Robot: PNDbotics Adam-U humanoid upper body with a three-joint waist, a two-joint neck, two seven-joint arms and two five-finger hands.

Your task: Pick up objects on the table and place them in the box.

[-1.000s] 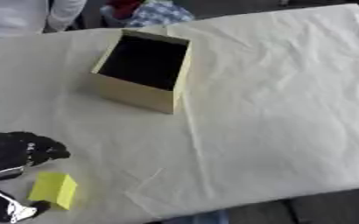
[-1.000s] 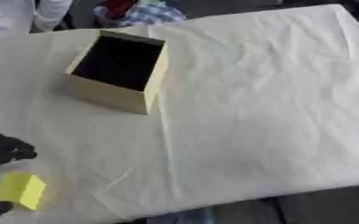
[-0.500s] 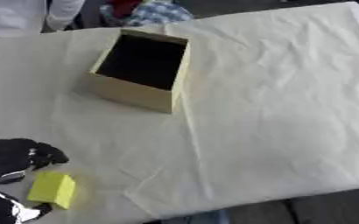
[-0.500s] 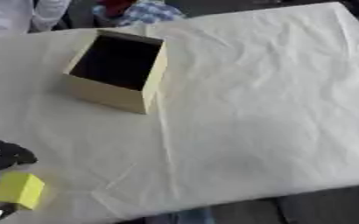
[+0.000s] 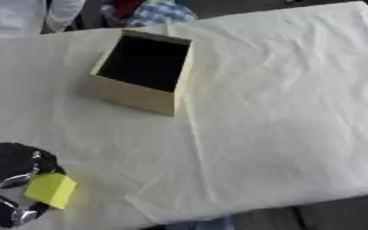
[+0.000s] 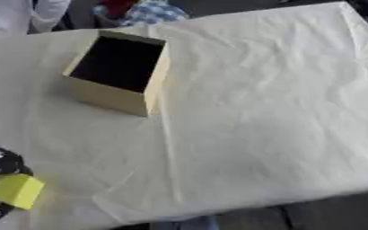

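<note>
An open tan cardboard box (image 5: 132,93) stands on the table toward the back left, its inside dark. My left hand (image 5: 10,168), black with silver joints, is at the lower left corner with its fingers curled round a yellow block (image 5: 50,190). The block sits between the fingers near the table's front edge. The box lies well away from the hand, up and to the right of it. My right hand shows in no view.
A cream cloth (image 5: 281,99) with wrinkles covers the table. Its front edge runs along the bottom, with dark floor beyond at the lower right. A person's clothing shows past the far edge at the top left.
The left hand has partly closed round the yellow block. The box has stayed put.
</note>
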